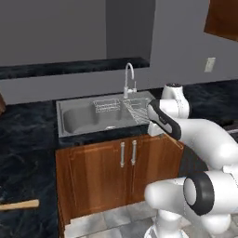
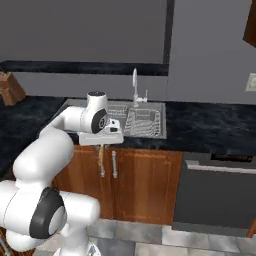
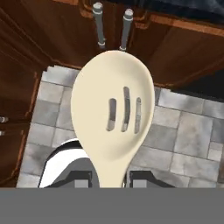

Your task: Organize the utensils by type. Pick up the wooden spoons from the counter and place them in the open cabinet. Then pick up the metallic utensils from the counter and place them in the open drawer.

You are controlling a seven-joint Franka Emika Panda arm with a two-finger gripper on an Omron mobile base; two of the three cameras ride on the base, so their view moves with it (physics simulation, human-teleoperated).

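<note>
The slotted wooden spoon (image 3: 113, 116) is gripped between the jaws of the gripper (image 2: 101, 150), hanging in front of the sink cabinet doors (image 2: 131, 182) above the tiled floor (image 3: 183, 144). It is not yet placed in the open cabinet. Another wooden handle (image 1: 18, 205) lies on the counter (image 1: 23, 153), so most of the task seems left.

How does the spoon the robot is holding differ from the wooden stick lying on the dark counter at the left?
The slotted spoon hangs in the gripper in front of the wooden cabinet doors, while the stick lies flat on the counter. The spoon shows a broad, pale bowl with three slots; the stick shows just a plain, tan, narrow length. Both look wooden.
</note>
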